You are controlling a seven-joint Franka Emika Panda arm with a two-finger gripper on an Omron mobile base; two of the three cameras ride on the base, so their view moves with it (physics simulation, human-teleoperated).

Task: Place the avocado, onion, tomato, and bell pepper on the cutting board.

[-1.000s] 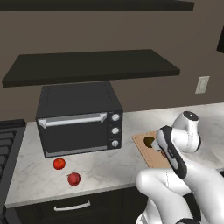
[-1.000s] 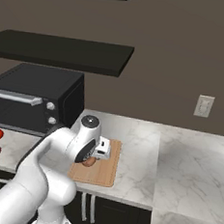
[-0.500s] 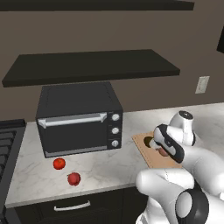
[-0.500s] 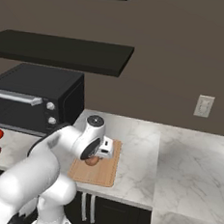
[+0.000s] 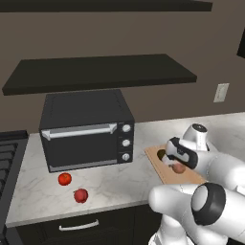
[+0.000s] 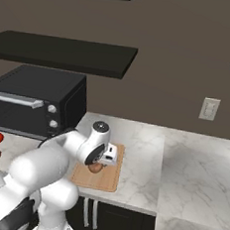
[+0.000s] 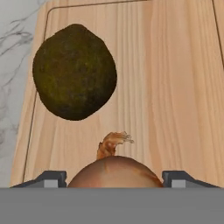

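Table point(image 5: 119, 184): white stone with grey veins, smooth and flat; it fills the lower half of the left base view.
Cutting board point(image 7: 175, 87): flat pale wood with long straight grain, near the middle right of the left base view.
Avocado point(image 7: 74, 72): already on the board, a dull, bumpy, dark green egg shape, upper left of the hand view.
Onion point(image 7: 114, 173): a round, smooth tan ball with a dry curly tip, on the board between my fingertips.
My end effector point(image 5: 176, 161): fingers apart on either side of the onion; I cannot tell if they press it.
Tomato point(image 5: 64, 179): smooth bright red ball, lower left, not yet moved.
Bell pepper point(image 5: 81, 195): darker, lumpy red, just beside the tomato, also left to do.
Done, I think: two of four.
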